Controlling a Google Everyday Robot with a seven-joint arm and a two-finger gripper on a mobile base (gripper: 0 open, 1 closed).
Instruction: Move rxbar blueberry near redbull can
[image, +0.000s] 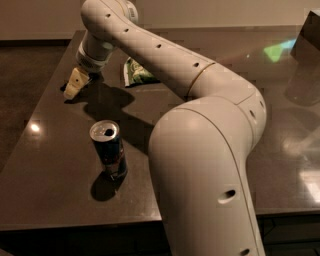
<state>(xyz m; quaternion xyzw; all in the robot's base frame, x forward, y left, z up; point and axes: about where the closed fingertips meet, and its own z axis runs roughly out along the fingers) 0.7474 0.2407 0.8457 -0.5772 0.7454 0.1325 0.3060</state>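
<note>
The redbull can (107, 149) stands upright at the front left of the dark table (50, 195), its silver top with the tab hole facing up. My gripper (75, 86) is at the table's far left edge, low over the surface, well behind the can. Only a dark sliver of the rxbar blueberry (65, 88) shows at the gripper's left side; the rest is hidden by it. I cannot tell whether the gripper touches or holds the bar.
A crinkled green chip bag (137, 73) lies just right of the gripper at the back. My big white arm (210, 150) stretches across the right half of the view. A dark object (307, 40) stands at the far right.
</note>
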